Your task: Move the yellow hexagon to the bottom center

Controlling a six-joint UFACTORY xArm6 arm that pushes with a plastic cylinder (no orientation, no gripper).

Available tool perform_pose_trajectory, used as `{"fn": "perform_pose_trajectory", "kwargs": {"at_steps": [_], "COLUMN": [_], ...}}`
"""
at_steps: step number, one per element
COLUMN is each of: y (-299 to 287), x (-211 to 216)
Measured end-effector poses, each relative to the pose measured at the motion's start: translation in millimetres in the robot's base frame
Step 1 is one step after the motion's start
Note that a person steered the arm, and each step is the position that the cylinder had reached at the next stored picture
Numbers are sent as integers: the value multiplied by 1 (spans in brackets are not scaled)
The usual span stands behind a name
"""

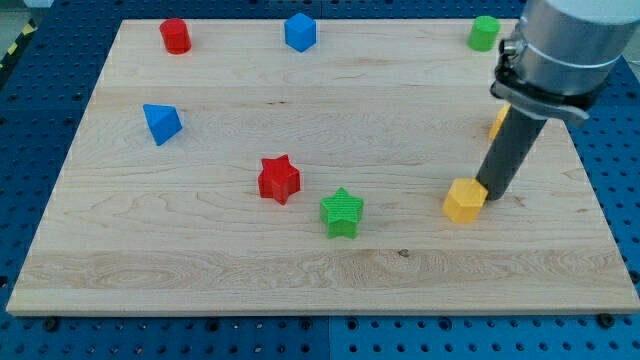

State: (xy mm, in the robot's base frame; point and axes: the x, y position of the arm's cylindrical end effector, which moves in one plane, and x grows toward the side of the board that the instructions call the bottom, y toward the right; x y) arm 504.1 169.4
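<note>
The yellow hexagon lies on the wooden board, right of centre and in its lower half. My tip stands just to the hexagon's right, touching or nearly touching its upper right side. The dark rod rises from there toward the view's top right. A second yellow block is mostly hidden behind the rod.
A green star lies left of the hexagon, a red star further left. A blue triangular block is at the left. A red cylinder, a blue block and a green block sit along the top edge.
</note>
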Motion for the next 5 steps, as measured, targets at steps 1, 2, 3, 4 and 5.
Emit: {"fn": "perform_pose_trajectory", "kwargs": {"at_steps": [1, 2, 3, 4, 5], "y": [-26, -44, -60, -74, -79], "x": [10, 29, 45, 53, 57]}}
